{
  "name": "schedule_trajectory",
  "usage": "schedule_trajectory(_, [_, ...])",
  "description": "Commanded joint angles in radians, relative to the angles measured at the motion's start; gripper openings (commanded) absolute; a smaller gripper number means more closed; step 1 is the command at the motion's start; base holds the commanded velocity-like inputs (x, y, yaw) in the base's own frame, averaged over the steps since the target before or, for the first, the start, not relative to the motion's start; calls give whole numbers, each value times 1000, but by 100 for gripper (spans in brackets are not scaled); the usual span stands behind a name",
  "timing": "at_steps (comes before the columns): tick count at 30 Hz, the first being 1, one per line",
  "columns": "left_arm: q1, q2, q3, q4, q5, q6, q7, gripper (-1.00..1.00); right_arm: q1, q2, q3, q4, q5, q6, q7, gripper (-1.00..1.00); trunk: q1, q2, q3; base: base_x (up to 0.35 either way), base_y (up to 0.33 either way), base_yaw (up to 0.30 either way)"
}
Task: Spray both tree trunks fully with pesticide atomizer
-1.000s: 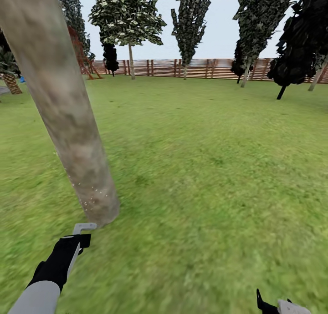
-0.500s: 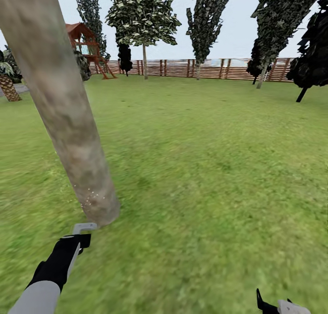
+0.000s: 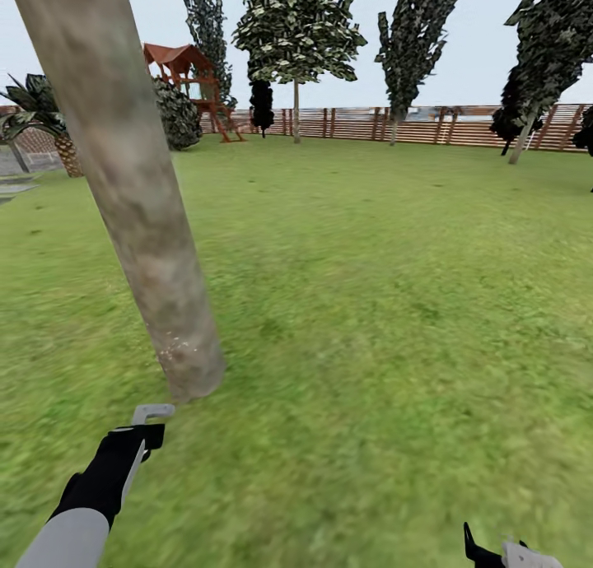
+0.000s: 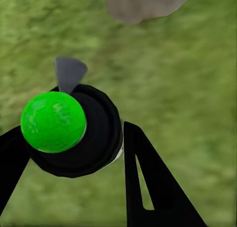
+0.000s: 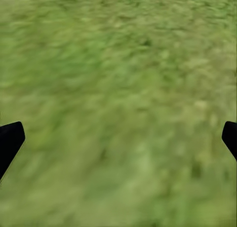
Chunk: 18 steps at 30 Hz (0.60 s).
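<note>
One thick tree trunk [image 3: 132,197] of mottled grey-beige bark leans across the left of the head view, its base [image 4: 145,2] on the grass of the garden [image 3: 387,288]. My left gripper [image 3: 136,440] is shut on the pesticide atomizer [image 4: 74,133], a black body with a bright green round cap. Its grey nozzle [image 3: 153,411] sits just short of the trunk's foot, where a few pale specks show on the bark. My right gripper [image 5: 118,138] hangs open over bare grass, low at the right [image 3: 486,551].
A brown slat fence [image 3: 428,125] closes the far side of the lawn, with thin-stemmed trees [image 3: 296,33] along it. A red-roofed wooden playhouse [image 3: 189,82], a round bush [image 3: 177,115] and a palm [image 3: 49,128] stand at the far left. Open grass stretches ahead and right.
The whole view has swung left, so the fence and far trees slid right and the playhouse and palm came into fuller view. Both arms hold the same pose in the picture.
</note>
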Motion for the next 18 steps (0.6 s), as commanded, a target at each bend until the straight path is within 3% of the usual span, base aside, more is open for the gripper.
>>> schedule_trajectory(1, [0,0,0,2,-1,0,0,-100,0,0,0,-1,0,0,0,100,0,0,0,184,-240,275])
schedule_trajectory(7, [0,-4,0,4,7,0,0,-100,0,-1,0,-2,-1,0,0,100,0,0,0,147,-187,232])
schedule_trajectory(11, [-13,-56,-3,-16,5,5,-3,-100,0,-3,0,-3,-2,0,0,100,0,0,0,11,-14,23])
schedule_trajectory(12, [-15,-55,-3,-15,5,9,-4,-100,0,-3,0,-3,-2,0,0,100,0,0,0,1,-1,2])
schedule_trajectory(13, [-21,-44,-2,-20,4,23,-9,-100,0,-3,0,-3,-2,0,0,100,0,0,0,0,0,0])
schedule_trajectory(15, [-64,19,-2,-21,5,77,-15,-100,0,-3,0,-3,-2,0,0,100,0,0,0,0,0,0])
schedule_trajectory(16, [-95,77,-5,-24,6,121,-48,-100,0,-3,0,-3,-2,0,0,100,0,0,0,0,0,0])
schedule_trajectory(18, [-104,88,-24,-27,3,133,-116,-100,0,-3,0,-3,-2,0,0,100,0,0,0,0,0,0])
